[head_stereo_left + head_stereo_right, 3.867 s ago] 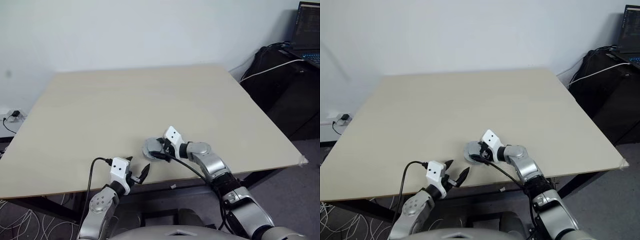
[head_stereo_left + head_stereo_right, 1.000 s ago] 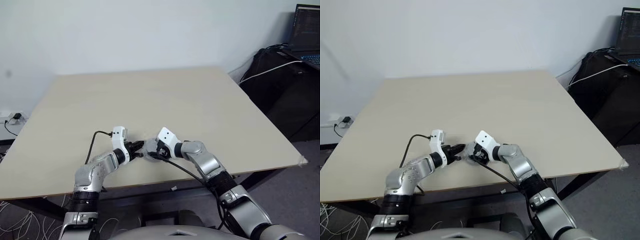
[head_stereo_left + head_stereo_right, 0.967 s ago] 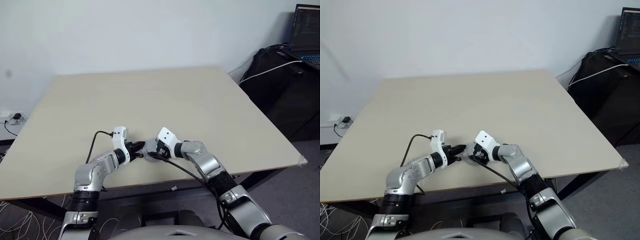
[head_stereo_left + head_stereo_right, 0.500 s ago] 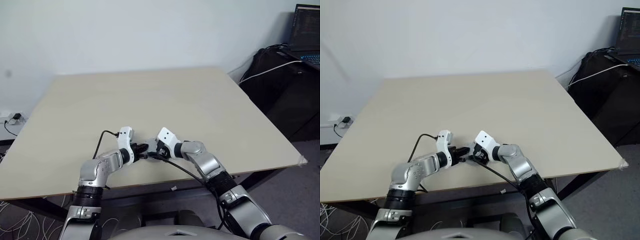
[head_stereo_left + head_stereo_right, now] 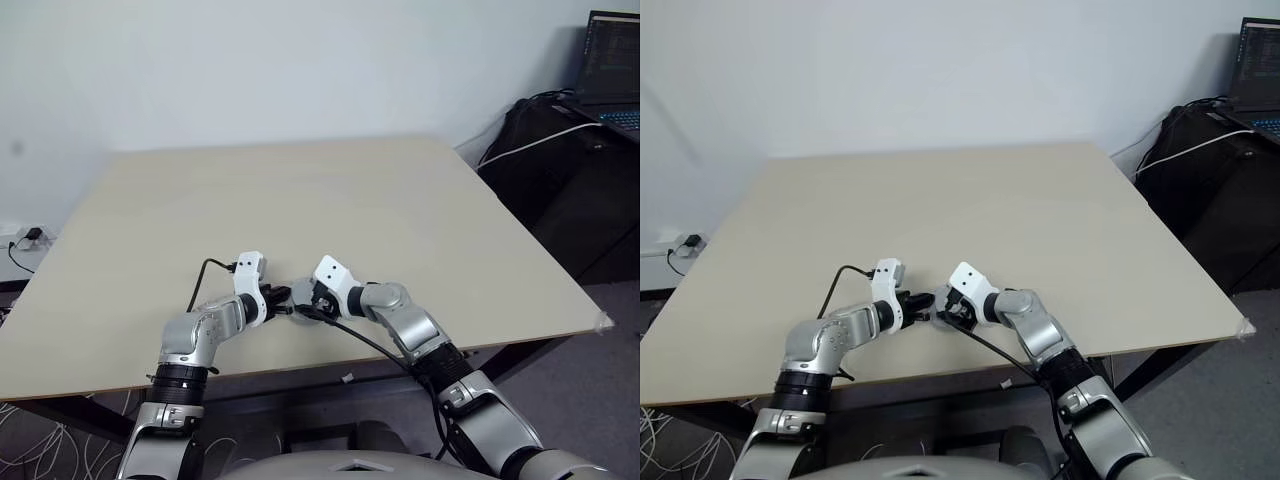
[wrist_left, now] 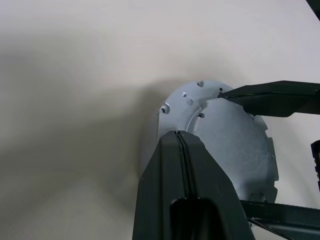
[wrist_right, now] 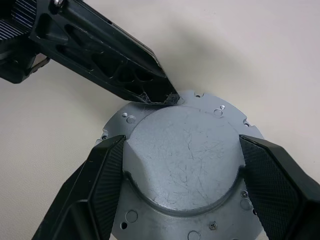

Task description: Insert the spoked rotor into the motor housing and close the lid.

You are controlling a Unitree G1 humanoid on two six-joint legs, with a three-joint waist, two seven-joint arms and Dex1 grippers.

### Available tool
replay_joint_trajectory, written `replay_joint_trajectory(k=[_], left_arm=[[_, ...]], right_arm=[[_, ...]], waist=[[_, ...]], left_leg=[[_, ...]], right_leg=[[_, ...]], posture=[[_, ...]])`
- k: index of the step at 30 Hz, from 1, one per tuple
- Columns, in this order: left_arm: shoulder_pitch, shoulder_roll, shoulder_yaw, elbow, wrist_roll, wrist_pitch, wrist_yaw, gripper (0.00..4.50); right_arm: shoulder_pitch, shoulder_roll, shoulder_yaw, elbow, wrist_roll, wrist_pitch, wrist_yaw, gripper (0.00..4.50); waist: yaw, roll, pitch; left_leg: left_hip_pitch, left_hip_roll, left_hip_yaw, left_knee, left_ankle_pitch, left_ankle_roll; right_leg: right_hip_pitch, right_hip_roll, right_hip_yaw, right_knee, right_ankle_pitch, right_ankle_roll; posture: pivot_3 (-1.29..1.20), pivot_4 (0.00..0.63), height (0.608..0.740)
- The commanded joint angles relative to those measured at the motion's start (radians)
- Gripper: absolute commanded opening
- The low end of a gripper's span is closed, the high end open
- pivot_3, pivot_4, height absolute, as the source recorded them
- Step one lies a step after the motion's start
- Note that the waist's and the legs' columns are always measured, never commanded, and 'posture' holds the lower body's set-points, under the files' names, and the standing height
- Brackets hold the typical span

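The motor housing lies closed on the table near its front edge, with the lid [image 7: 186, 165] on top showing as a smooth grey metal disc [image 6: 232, 142] with small screw holes. My right gripper [image 7: 181, 139] straddles the raised centre of the lid, one finger pressed against each side. My left gripper [image 6: 176, 134] is shut, and its tip touches the lid's rim on the side away from the right arm. From the head camera, both grippers [image 5: 283, 296] meet at the disc. The spoked rotor is hidden.
The light wooden table [image 5: 300, 180] stretches far behind the grippers; its front edge runs just below them. A laptop [image 5: 612, 45] and black bags with a white cable [image 5: 540, 135] stand off the table's right side. Cables lie on the floor and a socket is on the wall at the left.
My left gripper, open at the table's front edge a few seconds ago, has shut and come in to the lid's rim, edging closer over the last second. The right gripper has stayed on the lid.
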Motion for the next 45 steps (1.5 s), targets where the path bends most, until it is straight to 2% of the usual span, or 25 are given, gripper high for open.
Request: replay_joint_trajectory(k=[1,11,13,15,26,37,42,45], left_arm=[[0.011,0.008,-0.025,0.0,-0.009,0.044,-0.034,0.02],[0.016,0.012,-0.034,-0.008,-0.01,0.074,-0.071,0.02],[0.017,0.011,-0.033,-0.008,-0.008,0.076,-0.072,0.0],[0.018,0.01,-0.032,-0.005,-0.005,0.075,-0.072,0.0],[0.037,-0.001,-0.029,-0.017,-0.006,0.074,-0.069,0.0],[0.033,0.0,-0.044,-0.015,0.0,0.077,-0.085,0.0],[0.028,0.006,-0.051,-0.011,0.005,0.078,-0.093,0.0],[0.026,0.008,-0.054,-0.008,0.006,0.077,-0.097,0.0]], right_arm=[[0.017,-0.015,0.018,0.018,-0.024,0.028,0.001,3.23],[0.021,-0.018,0.013,0.008,-0.007,0.027,0.021,3.23],[0.022,-0.011,-0.002,0.002,0.002,0.028,0.011,3.95],[0.018,-0.008,-0.008,-0.001,0.007,0.034,0.011,4.49],[0.045,-0.028,-0.04,-0.1,0.045,0.056,0.034,4.49],[0.085,-0.133,-0.114,-0.213,0.102,0.103,0.059,4.49],[0.141,-0.163,-0.193,-0.294,0.183,0.183,0.063,4.49],[0.164,-0.121,-0.294,-0.344,0.272,0.298,0.001,4.49]], waist=[[0.0,0.0,0.0],[0.004,0.0,0.0],[0.005,0.0,0.0],[0.005,0.0,0.0],[0.007,-0.001,0.001],[0.009,-0.002,0.002],[0.011,-0.003,0.003],[0.014,-0.003,0.003]], left_leg=[[0.0,0.0,0.0,0.0,0.0,0.0],[0.0,-0.001,-0.001,-0.001,0.0,0.0],[0.0,-0.001,-0.002,-0.001,0.0,0.0],[0.0,-0.001,-0.002,-0.001,0.0,0.0],[0.0,-0.001,-0.003,-0.001,-0.001,0.0],[-0.002,-0.003,-0.005,-0.002,-0.002,0.0],[-0.004,-0.003,-0.006,-0.002,-0.002,0.001],[-0.004,-0.003,-0.006,-0.002,-0.002,0.001]], right_leg=[[0.0,0.0,0.0,0.0,0.0,0.0],[0.001,-0.001,0.0,0.0,-0.001,0.0],[0.001,-0.001,0.0,0.0,-0.002,0.0],[0.001,-0.001,0.0,-0.001,-0.002,0.001],[0.001,-0.001,-0.001,-0.001,-0.003,0.001],[0.0,-0.002,-0.001,-0.002,-0.005,0.003],[0.0,-0.002,-0.002,-0.002,-0.006,0.003],[0.0,-0.002,-0.002,-0.002,-0.006,0.003]], posture=[[0.0,0.0,0.74],[0.0,0.0,0.74],[0.0,0.0,0.74],[0.0,0.0,0.74],[0.0,0.0,0.74],[0.0,0.0,0.74],[0.0,0.0,0.74],[0.0,0.0,0.74]])
